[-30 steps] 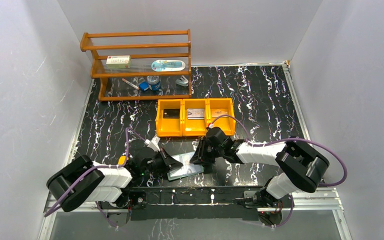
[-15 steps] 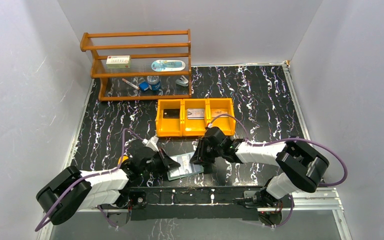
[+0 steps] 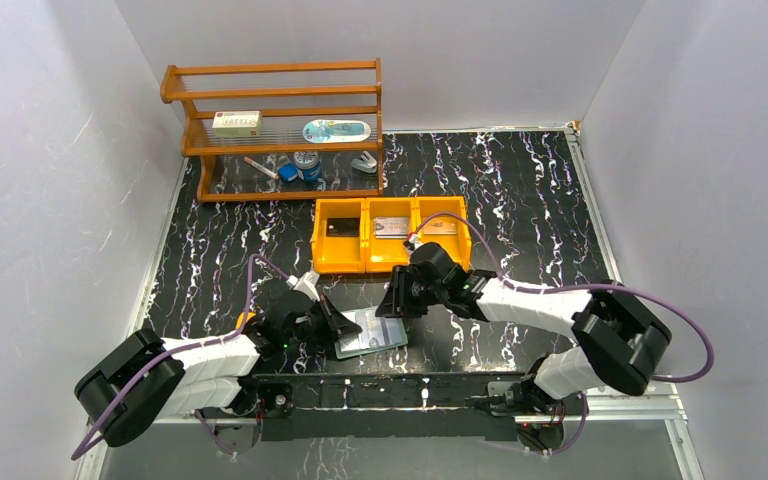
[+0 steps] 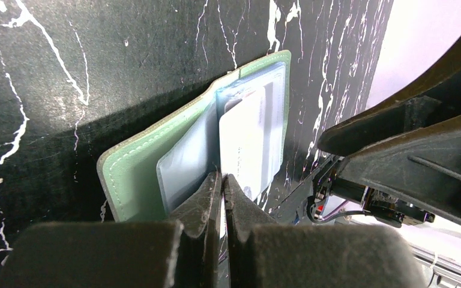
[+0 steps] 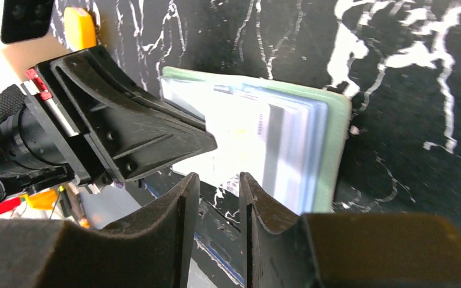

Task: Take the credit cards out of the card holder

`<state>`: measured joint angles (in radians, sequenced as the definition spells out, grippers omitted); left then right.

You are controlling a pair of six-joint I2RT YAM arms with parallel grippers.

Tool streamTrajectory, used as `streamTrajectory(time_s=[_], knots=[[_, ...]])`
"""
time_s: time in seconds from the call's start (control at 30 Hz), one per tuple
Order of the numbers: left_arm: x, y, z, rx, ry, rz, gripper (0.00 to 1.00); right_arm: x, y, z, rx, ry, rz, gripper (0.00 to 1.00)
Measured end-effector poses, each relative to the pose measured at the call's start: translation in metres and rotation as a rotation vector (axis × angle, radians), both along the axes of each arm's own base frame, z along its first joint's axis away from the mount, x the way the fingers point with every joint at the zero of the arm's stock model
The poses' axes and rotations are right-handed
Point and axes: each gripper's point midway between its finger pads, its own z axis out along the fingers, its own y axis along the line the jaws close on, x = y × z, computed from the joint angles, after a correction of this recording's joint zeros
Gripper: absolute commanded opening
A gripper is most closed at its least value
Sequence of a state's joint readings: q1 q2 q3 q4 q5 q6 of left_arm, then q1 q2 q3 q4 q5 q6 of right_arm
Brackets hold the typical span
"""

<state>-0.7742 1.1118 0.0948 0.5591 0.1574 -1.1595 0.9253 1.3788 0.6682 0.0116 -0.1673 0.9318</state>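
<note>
The muted-green card holder (image 3: 372, 334) lies open on the black table near the front edge. Its pale glossy pockets (image 4: 186, 165) fan out, and a whitish card (image 4: 249, 144) shows in one of them. My left gripper (image 4: 222, 179) is shut on the near edge of a pocket leaf. My right gripper (image 5: 219, 180) hovers open just over the holder's (image 5: 336, 120) far side with nothing between its fingers. A black credit card (image 3: 341, 227), a silver-grey one (image 3: 391, 227) and a tan one (image 3: 440, 228) lie in the orange tray.
The orange three-compartment tray (image 3: 390, 262) stands just behind both grippers. A wooden shelf rack (image 3: 275, 130) with a white box and small items is at the back left. White walls close in both sides.
My right gripper has lifted a little away from the card holder toward the tray, with its jaws barely wider. The left arm has shifted its elbow, still pinching the holder, which stays in place.
</note>
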Motion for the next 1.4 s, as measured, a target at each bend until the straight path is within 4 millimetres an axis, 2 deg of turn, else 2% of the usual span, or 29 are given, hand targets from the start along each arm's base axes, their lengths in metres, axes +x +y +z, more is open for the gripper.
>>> streamTrajectory(time_s=[0.1,0.23,0.27,0.37,0.47,0.6,0.93,1.1,1.3,1.4], knots=[[0.000,0.000,0.000,0.001,0.001,0.000,0.00,-0.001,0.010,-0.004,0.025,0.021,0.031,0.40],[0.000,0.000,0.000,0.005,0.000,-0.003,0.00,-0.007,0.007,-0.034,-0.039,0.090,0.028,0.40],[0.000,0.000,0.000,0.006,0.001,-0.003,0.00,-0.010,0.007,-0.036,-0.033,0.110,0.025,0.39],[0.000,0.000,0.000,0.007,0.003,-0.002,0.00,-0.010,0.007,-0.038,-0.025,0.119,0.012,0.36],[0.000,0.000,0.001,0.005,0.000,-0.003,0.12,-0.011,0.007,-0.039,-0.013,0.129,-0.004,0.35],[0.000,0.000,0.001,0.001,-0.005,-0.003,0.20,-0.013,0.004,-0.040,0.009,0.135,-0.028,0.34],[0.000,-0.009,0.002,-0.042,0.004,-0.021,0.24,-0.013,0.004,-0.040,0.026,0.148,-0.047,0.34],[0.000,-0.013,-0.001,-0.057,0.024,-0.027,0.19,-0.014,0.005,-0.040,0.034,0.149,-0.050,0.34],[-0.001,-0.012,-0.003,-0.057,0.040,-0.018,0.00,-0.014,0.005,-0.040,0.037,0.154,-0.048,0.33],[-0.001,-0.010,0.000,-0.057,0.035,-0.008,0.00,-0.014,0.005,-0.040,0.037,0.155,-0.048,0.33]])
